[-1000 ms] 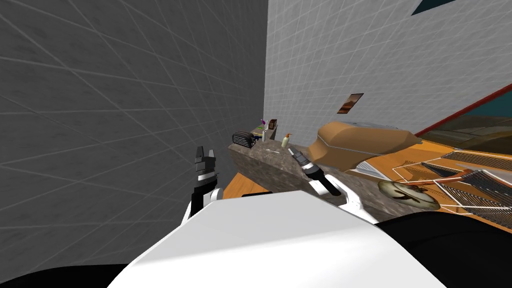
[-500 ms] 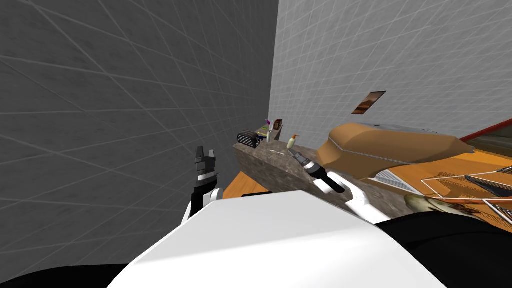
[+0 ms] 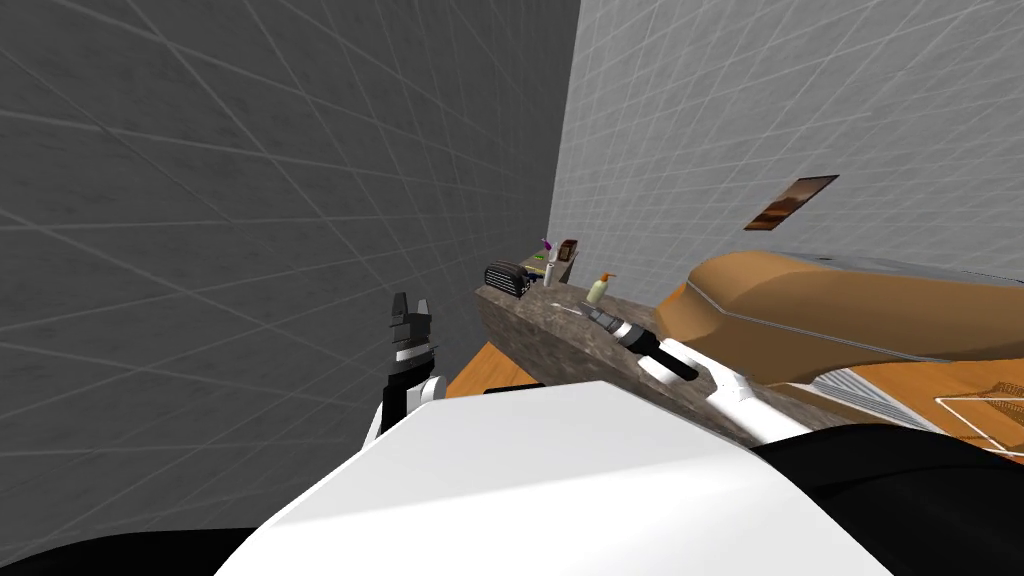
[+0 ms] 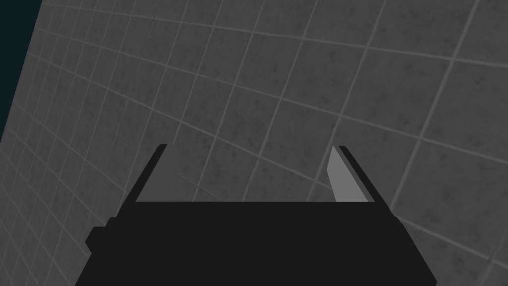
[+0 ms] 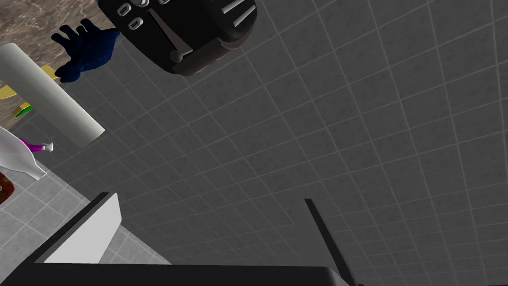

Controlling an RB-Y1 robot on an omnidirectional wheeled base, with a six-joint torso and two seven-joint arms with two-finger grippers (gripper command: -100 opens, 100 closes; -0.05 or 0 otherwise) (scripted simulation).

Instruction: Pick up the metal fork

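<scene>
fork (image 3: 568, 311) a tiny pale streak, black toaster (image 5: 183, 30) cut by edge

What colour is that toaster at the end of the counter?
The toaster is black; the right wrist view shows it best.

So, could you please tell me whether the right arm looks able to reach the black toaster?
Probably yes: the right pincer, open above the counter, points just past the toaster, and nothing stands between them.
</scene>
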